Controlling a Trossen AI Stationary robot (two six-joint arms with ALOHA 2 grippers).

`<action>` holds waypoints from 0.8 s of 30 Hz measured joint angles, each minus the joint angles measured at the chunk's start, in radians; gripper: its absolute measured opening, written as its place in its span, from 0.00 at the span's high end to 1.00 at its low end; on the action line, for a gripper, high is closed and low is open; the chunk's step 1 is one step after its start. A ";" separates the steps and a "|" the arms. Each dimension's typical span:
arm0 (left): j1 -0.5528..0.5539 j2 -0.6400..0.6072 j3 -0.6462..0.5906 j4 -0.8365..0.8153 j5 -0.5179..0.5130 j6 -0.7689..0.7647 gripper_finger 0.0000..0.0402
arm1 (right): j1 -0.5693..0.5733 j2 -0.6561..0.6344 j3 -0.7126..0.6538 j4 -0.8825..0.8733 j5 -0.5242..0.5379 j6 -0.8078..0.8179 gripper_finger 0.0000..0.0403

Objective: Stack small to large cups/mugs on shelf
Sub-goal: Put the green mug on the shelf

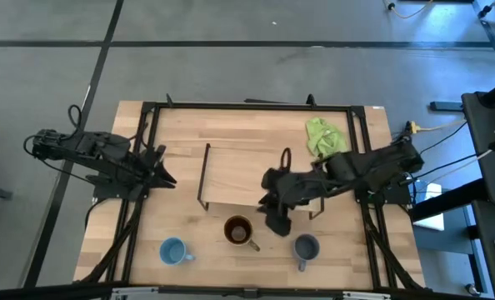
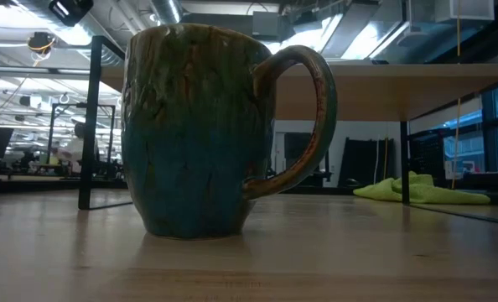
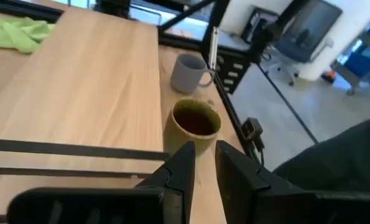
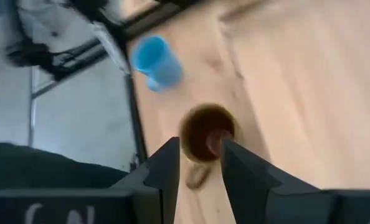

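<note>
The brown mug stands upright on the table just in front of the shelf, and it fills the low view. The light blue mug stands to its left and the dark grey-blue mug to its right, both near the front edge. My right gripper is open and hovers over the shelf's front edge, just right of the brown mug, touching nothing. My left gripper waits left of the shelf with a narrow gap between its fingers.
A lime-green cloth lies at the back right, behind the shelf. Black frame rails run along the table's left and right sides. The shelf's black end frames stand up from the table.
</note>
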 joint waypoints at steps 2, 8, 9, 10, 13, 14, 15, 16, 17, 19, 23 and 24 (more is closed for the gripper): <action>0.000 0.001 0.000 -0.007 0.030 0.020 0.85 | 0.019 0.045 0.003 0.134 -0.044 -0.065 0.71; 0.000 0.040 0.000 -0.022 0.093 -0.013 0.85 | 0.005 0.171 -0.002 0.137 -0.608 -0.094 0.71; 0.000 0.048 0.000 -0.024 0.094 -0.025 0.85 | 0.004 0.181 -0.002 0.139 -0.668 -0.097 0.71; 0.000 0.056 0.000 -0.027 0.095 -0.041 0.85 | 0.010 0.190 -0.002 0.148 -0.706 -0.114 0.71; 0.000 0.082 0.000 -0.029 0.095 -0.075 0.85 | 0.044 0.203 -0.002 0.228 -0.706 -0.264 0.71; 0.000 0.095 0.000 -0.029 0.096 -0.083 0.85 | 0.053 0.203 -0.001 0.262 -0.694 -0.344 0.71; 0.000 0.109 0.000 -0.029 0.096 -0.086 0.85 | 0.060 0.203 -0.001 0.290 -0.686 -0.429 0.71; 0.000 0.120 0.000 -0.029 0.095 -0.086 0.85 | 0.063 0.203 -0.001 0.324 -0.681 -0.500 0.71; 0.000 0.131 0.000 -0.029 0.095 -0.087 0.85 | 0.061 0.203 -0.001 0.360 -0.678 -0.554 0.71; 0.000 0.149 0.000 -0.029 0.095 -0.089 0.85 | 0.054 0.203 -0.001 0.435 -0.664 -0.618 0.71; -0.011 0.175 0.000 -0.031 0.094 -0.076 0.85 | 0.036 0.203 0.001 0.539 -0.520 -0.653 0.71; -0.018 0.179 0.000 -0.036 0.092 -0.060 0.86 | 0.031 0.203 0.001 0.521 -0.448 -0.672 0.71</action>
